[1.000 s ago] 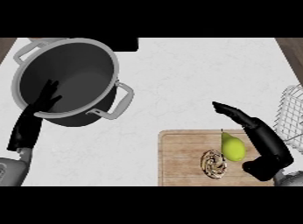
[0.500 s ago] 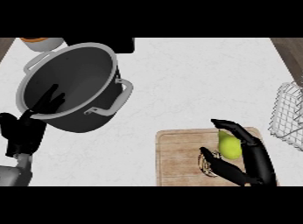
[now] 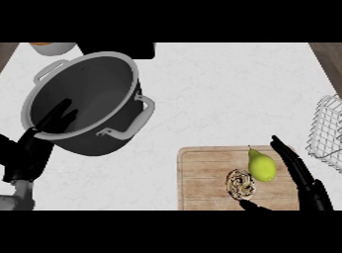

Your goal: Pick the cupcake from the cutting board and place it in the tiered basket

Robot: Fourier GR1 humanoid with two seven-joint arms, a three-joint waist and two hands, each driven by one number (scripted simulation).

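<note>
The cupcake [image 3: 240,183] is seen from above as a round swirled top in the lower middle-right of the frame, lying on the wooden cutting board [image 3: 203,173]. A yellow-green pear [image 3: 261,166] lies on the same board just to the right of the cupcake, apparently touching it or nearly so.

The right hand [image 3: 299,174] is found at the lower right, over the right part of the board. Its fingers are held straight and stretched toward the upper left, running along the right side of the pear, while the thumb [image 3: 251,205] shows just below the cupcake at the board's lower edge. The cupcake thus lies to the left of the fingers and just above the thumb, within the open span of the hand, with the pear between it and the fingers. Nothing is held by this hand, and whether the cupcake is touched cannot be told.

The wire tiered basket [image 3: 336,136] stands at the right edge of the frame, up and to the right of the board.

The left hand [image 3: 28,148] is shown at the lower left, open with fingers up, reaching over the rim into the dark pot [image 3: 101,96].
</note>
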